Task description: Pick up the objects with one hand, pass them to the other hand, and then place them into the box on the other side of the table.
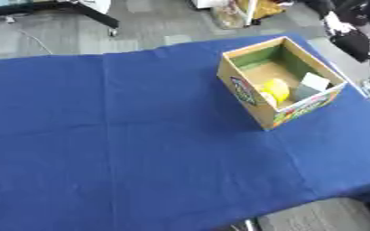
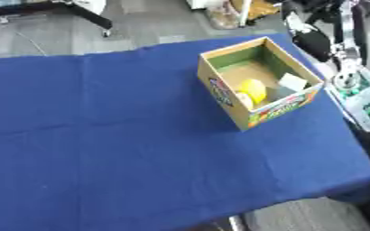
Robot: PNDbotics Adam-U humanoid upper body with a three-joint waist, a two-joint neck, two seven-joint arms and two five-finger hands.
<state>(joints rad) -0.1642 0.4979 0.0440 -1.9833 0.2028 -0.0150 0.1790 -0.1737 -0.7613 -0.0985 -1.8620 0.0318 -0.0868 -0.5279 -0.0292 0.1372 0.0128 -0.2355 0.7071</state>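
Where the blue cloth-covered table (image 1: 125, 149) fills most of both views, only one thing stands on it: an open cardboard box with colourful printed outer sides and a green inner wall (image 1: 243, 88). It sits upright on the far right part of the cloth, turned approx. corner-on to the camera, near the table's right edge but not over it.

Contents of the box, seen from above:
- a rounded yellow object (image 1: 276, 90) lies on the box floor towards the near corner, against the printed front wall;
- a pale, flat-sided white-grey object (image 1: 312, 83) lies just beside it, to the right, leaning at the right-hand wall. Whether the two touch cannot be told.

Robot: a black shape w/ silver parts enters at the upper right corner, beyond the table's edge — this reads as the right arm, and its upper end, at the picture's top edge, as the right hand (image 2: 314, 44). It is apart from the box and touches nothing on the cloth; whether it is spread, closed or pinching cannot be told. No left hand shows in either view.

Background: grey floor; a black stand leg (image 1: 90, 13) at upper left.
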